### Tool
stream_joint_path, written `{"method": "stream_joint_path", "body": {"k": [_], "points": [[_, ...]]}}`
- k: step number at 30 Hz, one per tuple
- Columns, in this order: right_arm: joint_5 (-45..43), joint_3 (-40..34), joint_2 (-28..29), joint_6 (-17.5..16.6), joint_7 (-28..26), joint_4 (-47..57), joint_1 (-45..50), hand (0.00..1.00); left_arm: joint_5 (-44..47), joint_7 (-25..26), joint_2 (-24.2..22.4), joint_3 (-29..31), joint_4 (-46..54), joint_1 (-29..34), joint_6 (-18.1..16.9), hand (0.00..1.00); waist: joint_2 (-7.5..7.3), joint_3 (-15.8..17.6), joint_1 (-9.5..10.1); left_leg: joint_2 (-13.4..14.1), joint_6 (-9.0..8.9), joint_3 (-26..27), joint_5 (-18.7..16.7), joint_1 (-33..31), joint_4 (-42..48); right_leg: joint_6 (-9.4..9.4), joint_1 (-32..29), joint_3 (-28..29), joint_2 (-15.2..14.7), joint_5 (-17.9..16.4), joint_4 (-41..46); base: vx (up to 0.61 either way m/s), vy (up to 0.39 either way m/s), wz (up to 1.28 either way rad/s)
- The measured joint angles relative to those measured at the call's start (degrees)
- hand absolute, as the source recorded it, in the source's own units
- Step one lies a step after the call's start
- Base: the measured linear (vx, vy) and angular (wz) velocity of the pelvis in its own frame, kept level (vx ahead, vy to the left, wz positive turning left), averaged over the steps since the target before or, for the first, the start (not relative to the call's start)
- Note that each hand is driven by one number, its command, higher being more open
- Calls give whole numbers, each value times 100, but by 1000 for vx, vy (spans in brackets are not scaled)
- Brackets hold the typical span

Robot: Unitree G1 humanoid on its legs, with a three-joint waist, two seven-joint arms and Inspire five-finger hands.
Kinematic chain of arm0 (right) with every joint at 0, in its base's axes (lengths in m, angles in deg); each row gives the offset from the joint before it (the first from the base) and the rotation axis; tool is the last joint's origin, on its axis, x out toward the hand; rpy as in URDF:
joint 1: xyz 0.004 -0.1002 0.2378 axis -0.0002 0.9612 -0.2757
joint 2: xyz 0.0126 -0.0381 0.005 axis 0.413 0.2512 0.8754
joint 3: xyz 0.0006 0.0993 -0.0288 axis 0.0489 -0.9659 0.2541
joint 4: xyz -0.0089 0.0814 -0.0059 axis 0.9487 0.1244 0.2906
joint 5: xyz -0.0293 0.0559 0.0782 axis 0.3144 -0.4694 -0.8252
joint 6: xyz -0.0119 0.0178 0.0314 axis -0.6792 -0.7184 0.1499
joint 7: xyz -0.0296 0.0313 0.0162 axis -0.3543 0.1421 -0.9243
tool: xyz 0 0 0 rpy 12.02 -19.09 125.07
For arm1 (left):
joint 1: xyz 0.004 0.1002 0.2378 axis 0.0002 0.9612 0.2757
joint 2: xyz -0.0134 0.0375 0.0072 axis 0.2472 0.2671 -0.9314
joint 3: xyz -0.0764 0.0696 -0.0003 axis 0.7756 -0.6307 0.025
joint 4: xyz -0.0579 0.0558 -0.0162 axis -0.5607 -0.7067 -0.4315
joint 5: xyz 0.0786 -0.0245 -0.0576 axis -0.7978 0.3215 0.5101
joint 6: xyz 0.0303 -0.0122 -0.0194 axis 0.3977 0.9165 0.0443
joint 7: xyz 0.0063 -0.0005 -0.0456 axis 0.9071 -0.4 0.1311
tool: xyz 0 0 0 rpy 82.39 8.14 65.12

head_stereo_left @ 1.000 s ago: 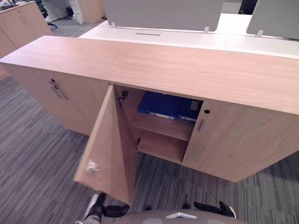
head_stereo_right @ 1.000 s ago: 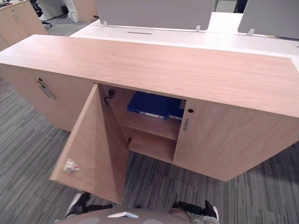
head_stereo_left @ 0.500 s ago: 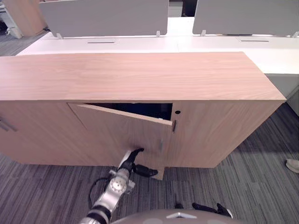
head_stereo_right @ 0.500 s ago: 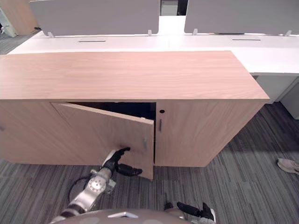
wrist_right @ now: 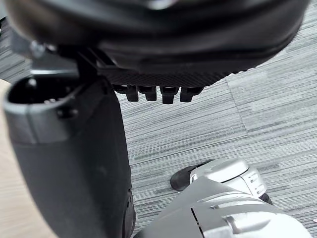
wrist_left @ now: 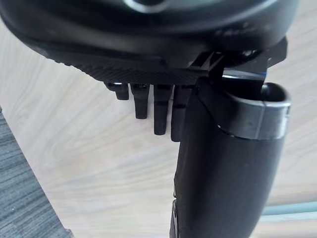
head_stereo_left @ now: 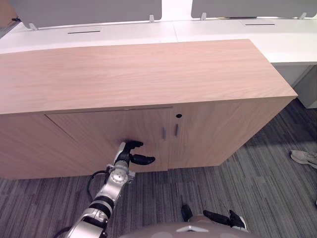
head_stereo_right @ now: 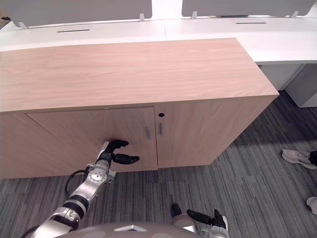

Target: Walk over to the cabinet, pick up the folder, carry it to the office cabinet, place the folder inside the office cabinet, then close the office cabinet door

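One office cabinet door (head_stereo_left: 99, 133) stands shut, the left hand (head_stereo_left: 127, 153) with fingers (head_stereo_left: 144, 159) relaxed apart, apparently touching its face.

Left hand (wrist_left: 148, 59) fingers (wrist_left: 160, 111) face cabinet door (wrist_left: 74, 148) (carpet (wrist_left: 20, 198) beside).

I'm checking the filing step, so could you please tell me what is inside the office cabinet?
Nothing inside shows: the office cabinet has its left door and right door both shut, covering the interior. The left hand rests against the left door.
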Motion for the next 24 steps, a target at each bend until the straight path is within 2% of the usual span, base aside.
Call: {"method": "stream_joint_path", "body": {"k": [6,10,12,13,15,17,22,24], "points": [[1,-4,0,39,20,-3,-2,100,97,-31,-226,22,377,601,-134,100,-4,12,21,67,-3,0,-7,33,22,-19,85,-8,59,13,-47,-1,-34,0],[0,-5,-2,77,20,-3,-8,100,94,-272,-359,136,362,1186,-136,100,-4,12,51,144,-10,34,-11,50,43,-40,100,10,136,23,-48,5,-53,-6],[-3,-8,-13,92,25,-30,-9,100,90,-346,-453,277,212,1459,-134,100,-5,13,155,185,-60,69,-43,35,142,-62,108,56,177,39,-48,-2,-57,-11],[-11,-7,-20,95,38,-63,-20,100,92,-394,-523,405,81,1541,-131,100,-9,15,205,179,-70,52,-52,13,219,-75,115,72,189,48,-48,-12,-59,-10],[-60,-4,-39,102,53,-165,-131,100,94,-436,-638,743,-287,1708,-132,100,-34,32,346,172,-70,-402,-53,-46,374,-114,90,162,199,75,-49,-28,-77,-15],[-154,-2,-47,99,56,-187,-244,100,96,-440,-693,1027,-680,1729,-131,100,-14,63,361,188,-67,-567,-77,-76,378,-149,74,151,219,105,-72,-71,-67,2],[-209,-76,-49,80,51,-205,-257,100,207,-436,-751,1826,-1481,1889,-80,100,-31,85,540,256,-162,-613,-126,29,359,-163,148,148,257,137,-101,-78,-34,0],[-210,-175,-45,80,49,-209,-237,100,184,-428,-722,1947,-1619,1933,-83,100,-25,89,579,273,-167,-625,-128,97,335,-179,210,150,260,127,-101,-16,-8,0]]}}
